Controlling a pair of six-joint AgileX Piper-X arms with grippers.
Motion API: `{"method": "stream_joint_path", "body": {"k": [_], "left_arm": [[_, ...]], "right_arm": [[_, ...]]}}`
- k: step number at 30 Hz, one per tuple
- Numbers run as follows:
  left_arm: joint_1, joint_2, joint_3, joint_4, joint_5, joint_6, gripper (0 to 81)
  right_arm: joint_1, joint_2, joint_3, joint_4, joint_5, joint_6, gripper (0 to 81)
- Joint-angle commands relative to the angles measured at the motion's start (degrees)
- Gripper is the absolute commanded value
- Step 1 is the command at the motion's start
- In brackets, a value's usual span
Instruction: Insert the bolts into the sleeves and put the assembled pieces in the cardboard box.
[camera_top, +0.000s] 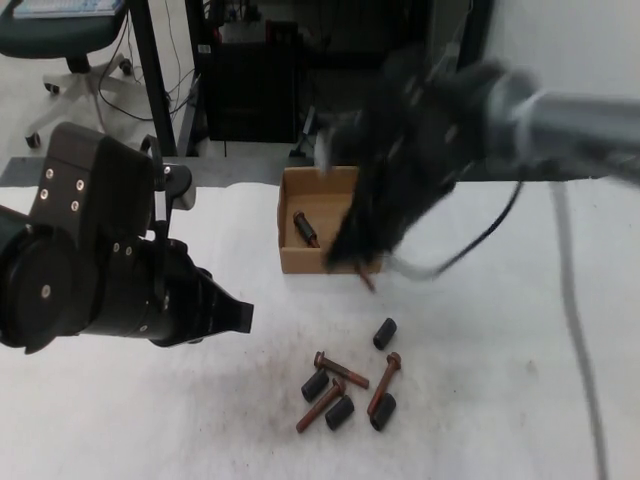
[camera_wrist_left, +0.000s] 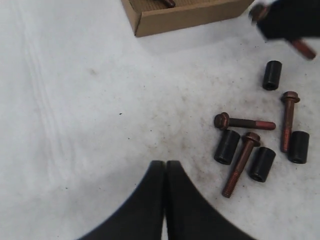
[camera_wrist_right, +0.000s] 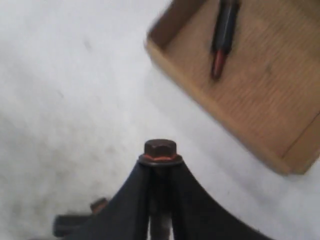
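My right gripper (camera_top: 352, 252) is shut on a rusty bolt (camera_wrist_right: 160, 149) and hovers by the front edge of the cardboard box (camera_top: 300, 262); the bolt's tip (camera_top: 366, 281) pokes out below the fingers. One assembled bolt-and-sleeve piece (camera_wrist_right: 223, 35) lies inside the box (camera_wrist_right: 220, 112). Three loose bolts (camera_wrist_left: 244, 122) (camera_wrist_left: 289, 120) (camera_wrist_left: 241, 162) and several black sleeves (camera_wrist_left: 227, 146) (camera_wrist_left: 272, 75) lie on the white bench in front of the box. My left gripper (camera_wrist_left: 165, 172) is shut with nothing in it, well above the bench, to the left of the loose parts.
The bench is covered in white cloth with a dirty patch (camera_top: 270, 375) near the parts. Behind the bench stand black frames and an office chair (camera_top: 60, 40). A cable (camera_top: 480, 240) hangs from the right arm. Open cloth lies on both sides of the pile.
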Motion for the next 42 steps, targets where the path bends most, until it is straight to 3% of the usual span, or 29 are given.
{"method": "stream_joint_path", "body": {"k": [1, 9, 13, 17, 20, 23, 30, 37, 42], "left_arm": [[0.2, -0.8, -0.3, 0.2, 1.4, 0.1, 0.3], [0.2, -0.8, -0.3, 1.6, 1.4, 0.1, 0.3], [0.1, -0.8, -0.3, 1.6, 2.7, 0.1, 0.3], [-0.4, -0.8, -0.3, 0.6, 14.9, 5.5, 0.3], [-1.6, -0.8, -0.6, 0.0, 18.1, 8.0, 0.3], [-3.1, -0.5, -2.1, -0.3, 18.1, 10.4, 0.3], [-7.2, 6.6, -13.2, 1.1, 17.6, 11.5, 0.3], [-12.5, 23.7, -32.4, 13.3, 13.7, 14.3, 0.3], [-17.3, 36.1, -45.6, 23.1, 9.3, 16.4, 0.3]], "right_arm": [[-4.0, -8.5, 2.5, -10.7, -9.7, 8.8, 0.9], [-11.4, -21.6, 15.1, -43.1, -23.3, 21.0, 0.9], [-12.1, -24.9, 20.2, -49.4, -26.7, 21.5, 0.9], [-12.1, -26.8, 22.8, -49.4, -26.7, 21.6, 0.9], [-12.6, -27.8, 23.6, -49.3, -26.8, 25.1, 0.9], [-13.9, -28.9, 23.5, -49.5, -26.7, 29.6, 0.9], [-20.0, -33.7, 23.5, -41.1, -30.6, 28.1, 0.9], [-28.2, -37.3, 23.5, -27.0, -30.7, 25.7, 0.9], [-29.9, -39.7, 23.5, -19.9, -30.6, 21.8, 0.9]]}}
